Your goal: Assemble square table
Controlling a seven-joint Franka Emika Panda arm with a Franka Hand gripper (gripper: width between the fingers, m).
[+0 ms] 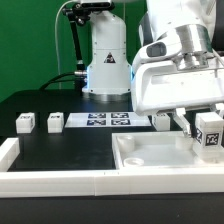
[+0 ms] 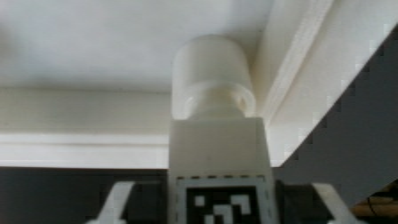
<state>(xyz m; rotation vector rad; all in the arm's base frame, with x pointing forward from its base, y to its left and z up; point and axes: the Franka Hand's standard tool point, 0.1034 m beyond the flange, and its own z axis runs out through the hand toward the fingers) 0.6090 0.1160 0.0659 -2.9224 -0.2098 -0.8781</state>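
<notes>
Above a corner of the square table top (image 1: 140,160), at the exterior view's right, my gripper (image 1: 205,132) is squeezing one white leg (image 1: 211,137), fingers (image 1: 186,121) partly closed on its sides. Its round end is in the round socket at that corner. Three other legs (image 1: 25,122) are lying apart on the black table (image 1: 60,150).

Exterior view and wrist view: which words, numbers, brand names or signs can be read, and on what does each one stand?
No words or numbers can be read.
robot base: a dark triangular sign, too small to read.
marker board: black-and-white tags, patterns only.
leg close in the wrist view: one tag, pattern only, blurred.
loose legs: tags, patterns only.
</notes>
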